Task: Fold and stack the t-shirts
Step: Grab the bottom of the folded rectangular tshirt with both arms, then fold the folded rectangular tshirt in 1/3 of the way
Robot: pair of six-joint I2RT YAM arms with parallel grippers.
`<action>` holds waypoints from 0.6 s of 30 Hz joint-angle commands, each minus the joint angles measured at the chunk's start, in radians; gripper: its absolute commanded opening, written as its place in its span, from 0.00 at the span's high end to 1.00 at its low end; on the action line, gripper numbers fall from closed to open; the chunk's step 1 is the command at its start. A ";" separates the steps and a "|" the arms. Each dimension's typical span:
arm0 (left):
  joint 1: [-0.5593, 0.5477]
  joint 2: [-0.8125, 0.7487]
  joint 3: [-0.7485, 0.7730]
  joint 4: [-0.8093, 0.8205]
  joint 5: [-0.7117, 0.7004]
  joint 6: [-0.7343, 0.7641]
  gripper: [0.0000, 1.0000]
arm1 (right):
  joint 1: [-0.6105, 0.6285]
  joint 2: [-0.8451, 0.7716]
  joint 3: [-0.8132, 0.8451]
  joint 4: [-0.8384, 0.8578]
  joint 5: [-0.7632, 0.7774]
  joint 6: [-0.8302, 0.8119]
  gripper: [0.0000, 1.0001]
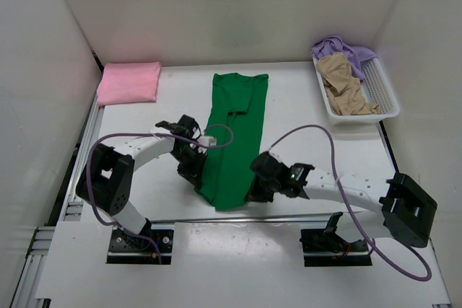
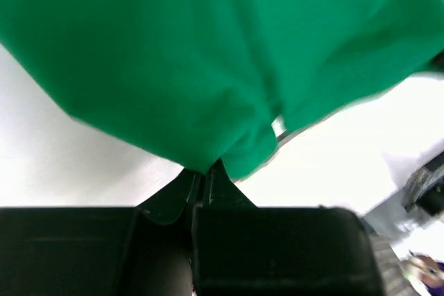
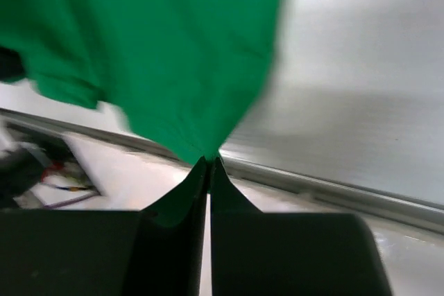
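Green t-shirt [image 1: 234, 131] lay as a long strip running away from the arms; left tool [image 2: 206, 178] and right tool [image 3: 209, 166] each pinched a near-end corner.

Green shirt [image 1: 234, 135] folded centre, pink [image 1: 130, 82] folded left, tan [image 1: 345, 84], lavender [image 1: 346, 50] crumpled

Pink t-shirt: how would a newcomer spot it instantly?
Look at the far left corner of the white table. The pink t-shirt lies there alone, the only one folded into a neat rectangle; the green t-shirt lies stretched out mid-table.
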 commanded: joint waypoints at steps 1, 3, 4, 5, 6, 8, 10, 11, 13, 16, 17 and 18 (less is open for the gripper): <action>0.004 -0.027 0.196 -0.028 0.048 0.008 0.90 | -0.113 -0.037 0.192 -0.148 0.069 -0.152 1.00; 0.046 -0.007 0.304 -0.046 0.033 0.008 0.90 | -0.230 -0.010 0.236 -0.149 0.032 -0.249 1.00; 0.058 0.007 0.334 -0.046 0.023 0.008 0.90 | -0.265 0.007 0.286 -0.149 0.019 -0.285 1.00; 0.070 0.045 0.363 -0.058 0.014 0.008 0.90 | -0.299 0.029 0.317 -0.159 0.003 -0.320 1.00; 0.098 0.068 0.423 -0.069 0.014 0.008 0.90 | -0.362 0.082 0.351 -0.160 -0.007 -0.356 1.00; 0.121 0.163 0.496 -0.086 0.038 0.008 0.90 | -0.411 0.147 0.466 -0.179 -0.020 -0.448 1.00; 0.133 0.232 0.629 -0.117 0.039 0.008 0.90 | -0.462 0.255 0.553 -0.192 -0.032 -0.526 1.00; 0.143 0.267 0.674 -0.126 0.039 0.008 0.90 | -0.474 0.292 0.596 -0.205 -0.032 -0.550 1.00; 0.155 0.362 0.797 -0.135 0.049 0.008 0.90 | -0.512 0.390 0.707 -0.219 -0.043 -0.580 1.00; 0.155 0.465 0.921 -0.144 0.031 0.008 0.90 | -0.571 0.484 0.793 -0.229 -0.064 -0.589 1.00; 0.164 0.485 0.944 -0.144 0.031 0.008 0.90 | -0.601 0.516 0.807 -0.229 -0.064 -0.589 1.00; 0.164 0.522 0.964 -0.144 0.017 0.008 0.90 | -0.615 0.530 0.818 -0.229 -0.073 -0.580 1.00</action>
